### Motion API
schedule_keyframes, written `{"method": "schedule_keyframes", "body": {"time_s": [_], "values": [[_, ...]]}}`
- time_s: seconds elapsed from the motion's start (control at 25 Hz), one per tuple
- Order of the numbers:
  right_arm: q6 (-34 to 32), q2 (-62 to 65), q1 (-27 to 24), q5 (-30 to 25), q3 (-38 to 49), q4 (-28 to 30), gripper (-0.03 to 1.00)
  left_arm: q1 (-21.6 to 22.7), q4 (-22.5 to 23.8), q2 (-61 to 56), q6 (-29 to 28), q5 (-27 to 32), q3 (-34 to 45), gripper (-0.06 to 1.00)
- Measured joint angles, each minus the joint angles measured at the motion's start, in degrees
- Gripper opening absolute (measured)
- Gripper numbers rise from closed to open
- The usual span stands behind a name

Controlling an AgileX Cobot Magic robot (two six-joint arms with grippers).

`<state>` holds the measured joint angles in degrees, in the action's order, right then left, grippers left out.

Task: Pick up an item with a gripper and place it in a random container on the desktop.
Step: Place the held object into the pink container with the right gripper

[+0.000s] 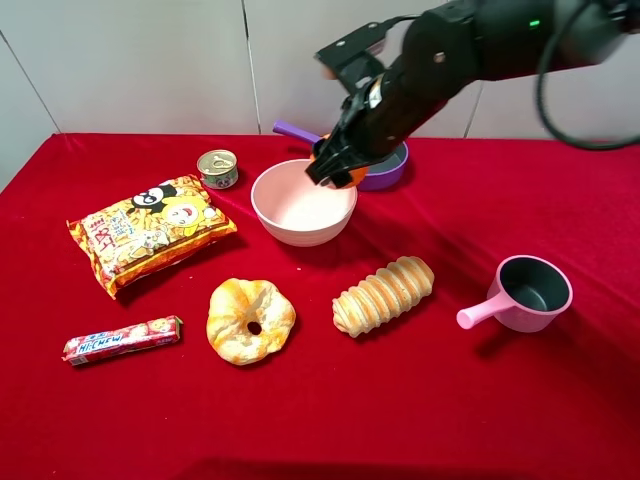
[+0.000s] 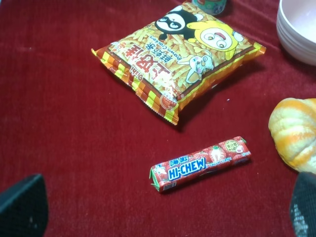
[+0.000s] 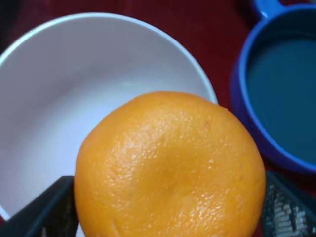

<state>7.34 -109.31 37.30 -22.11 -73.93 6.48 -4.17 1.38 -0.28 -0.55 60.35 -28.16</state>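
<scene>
— Fingers [image 3: 44, 212] of my right gripper [image 1: 335, 170] are clamped on the small dimpled orange mandarin [image 3: 170, 168], which hangs over the far rim of the wide pale pink bowl [image 1: 300, 225].

— What could go wrong?

— If I let go now, I'd guess it clips that rim and drops into the purple long-handled pan [image 1: 388, 176] just behind the bowl. The small tin can [image 1: 217, 168] beside the bowl isn't in my way.

Orange mandarin [image 3: 170, 168], pale pink bowl [image 1: 300, 228]
</scene>
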Motion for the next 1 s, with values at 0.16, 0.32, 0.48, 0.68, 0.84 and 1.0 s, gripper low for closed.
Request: {"method": "schedule_keyframes", "body": {"time_s": [0.16, 0.32, 0.48, 0.68, 0.84, 1.0], "values": [[0.6, -3.0, 1.5, -0.8, -3.7, -0.1, 0.54, 0.0, 0.0, 0.0, 0.0, 0.0, 0.0, 0.97], [1.7, -5.6, 2.4, -2.4, -6.8, -0.5, 0.54, 0.0, 0.0, 0.0, 0.0, 0.0, 0.0, 0.97], [3.0, -7.3, 2.9, -3.4, -8.6, -1.8, 0.54, 0.0, 0.0, 0.0, 0.0, 0.0, 0.0, 0.97], [4.2, -8.8, 3.6, -4.0, -8.6, -3.2, 0.54, 0.0, 0.2, 0.0, 0.0, 0.0, 0.0, 0.97], [5.5, -9.9, 3.6, -4.1, -8.6, -4.3, 0.54, 0.0, 0.2, 0.0, 0.0, 0.0, 0.0, 0.97], [5.7, -10.3, 3.6, -4.1, -8.6, -4.6, 0.54, 0.0, 0.2, 0.0, 0.0, 0.0, 0.0, 0.97]]}}
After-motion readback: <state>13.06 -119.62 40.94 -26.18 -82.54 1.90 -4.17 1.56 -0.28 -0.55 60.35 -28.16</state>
